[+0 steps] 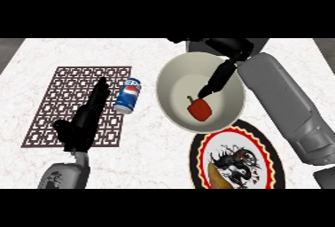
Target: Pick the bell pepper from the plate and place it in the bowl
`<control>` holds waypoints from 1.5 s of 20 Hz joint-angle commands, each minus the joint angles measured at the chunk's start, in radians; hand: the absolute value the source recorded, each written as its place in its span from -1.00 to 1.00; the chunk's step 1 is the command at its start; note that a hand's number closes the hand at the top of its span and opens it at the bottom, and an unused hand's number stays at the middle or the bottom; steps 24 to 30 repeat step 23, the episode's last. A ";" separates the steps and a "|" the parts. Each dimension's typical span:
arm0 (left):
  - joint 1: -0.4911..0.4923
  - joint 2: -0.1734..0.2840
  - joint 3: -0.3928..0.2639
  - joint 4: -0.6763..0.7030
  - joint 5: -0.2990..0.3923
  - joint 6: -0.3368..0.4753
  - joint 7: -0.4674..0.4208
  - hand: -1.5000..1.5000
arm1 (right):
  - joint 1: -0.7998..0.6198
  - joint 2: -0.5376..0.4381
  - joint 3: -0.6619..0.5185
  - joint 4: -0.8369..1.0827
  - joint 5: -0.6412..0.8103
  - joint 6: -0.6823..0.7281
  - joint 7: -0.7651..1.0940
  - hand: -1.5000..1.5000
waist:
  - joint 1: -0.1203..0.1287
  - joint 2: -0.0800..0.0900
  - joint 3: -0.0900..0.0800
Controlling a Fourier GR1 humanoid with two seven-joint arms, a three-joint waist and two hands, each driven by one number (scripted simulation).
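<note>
A red bell pepper (200,108) with a green stem lies inside the cream bowl (171,77), near its lower middle. My right hand (226,57) hangs over the bowl's far right side, its fingers (212,84) stretched down toward the pepper and ending just above it, apart from it. Below the bowl lies the round plate (262,144), rimmed in black, red and yellow with a dark drawing in its middle. Over the patterned mat at the left my left hand (85,122) rests open, fingers straight and pointing away from me.
A blue Pepsi can (129,95) lies on its side by the right edge of the brown lattice placemat (72,84), left of the bowl. My grey right forearm (288,106) runs along the right side, over the counter beside the bowl and plate.
</note>
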 commanded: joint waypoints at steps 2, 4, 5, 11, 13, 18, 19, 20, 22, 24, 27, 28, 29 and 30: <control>-0.003 0.010 0.013 -0.030 0.008 -0.002 0.029 0.00 | -0.044 -0.088 -0.103 0.100 -0.098 0.209 -0.017 -1.00 | 0.003 0.001 0.000; 0.016 -0.002 -0.017 -0.042 -0.019 0.007 0.020 0.00 | -0.058 -0.062 -0.099 0.137 -0.097 0.226 0.009 -1.00 | 0.007 0.002 0.000; 0.027 0.009 -0.002 -0.038 -0.002 -0.010 -0.003 0.00 | -0.085 -0.085 -0.120 0.184 -0.115 0.254 0.012 -1.00 | 0.017 0.006 0.000; 0.001 -0.022 -0.020 -0.014 -0.027 0.021 0.007 0.00 | -0.076 -0.139 -0.143 0.205 -0.188 0.417 0.061 -1.00 | 0.015 0.009 0.001; -0.008 -0.004 -0.014 -0.025 -0.001 -0.015 0.017 0.00 | -0.071 -0.182 -0.148 0.221 -0.192 0.452 0.041 -1.00 | 0.028 0.016 0.002; -0.056 -0.009 0.009 0.026 0.008 -0.011 0.001 0.00 | -0.035 -0.206 -0.128 0.180 -0.205 0.511 0.024 -1.00 | 0.027 0.023 0.002; -0.016 -0.010 -0.006 0.011 -0.005 -0.009 -0.016 0.00 | -0.047 -0.224 -0.136 0.176 -0.219 0.529 0.040 -1.00 | 0.030 0.018 0.002; -0.060 -0.028 -0.009 -0.005 -0.008 0.012 0.028 0.00 | -0.052 -0.232 -0.138 0.176 -0.226 0.535 0.043 -1.00 | 0.035 0.022 0.003; -0.023 -0.029 -0.033 0.018 -0.022 -0.001 0.000 0.00 | -0.023 -0.242 -0.126 0.153 -0.225 0.543 0.032 -1.00 | 0.028 0.019 0.003; -0.034 -0.026 -0.014 0.022 -0.006 -0.003 -0.009 0.00 | 0.033 -0.213 -0.104 0.134 -0.206 0.505 -0.002 -1.00 | 0.029 0.023 0.003; -0.034 -0.026 -0.014 0.022 -0.006 -0.003 -0.009 0.00 | 0.033 -0.213 -0.104 0.134 -0.206 0.505 -0.002 -1.00 | 0.029 0.023 0.003; -0.034 -0.026 -0.014 0.022 -0.006 -0.003 -0.009 0.00 | 0.033 -0.213 -0.104 0.134 -0.206 0.505 -0.002 -1.00 | 0.029 0.023 0.003; -0.034 -0.026 -0.014 0.022 -0.006 -0.003 -0.009 0.00 | 0.033 -0.213 -0.104 0.134 -0.206 0.505 -0.002 -1.00 | 0.029 0.023 0.003; -0.034 -0.026 -0.014 0.022 -0.006 -0.003 -0.009 0.00 | 0.033 -0.213 -0.104 0.134 -0.206 0.505 -0.002 -1.00 | 0.029 0.023 0.003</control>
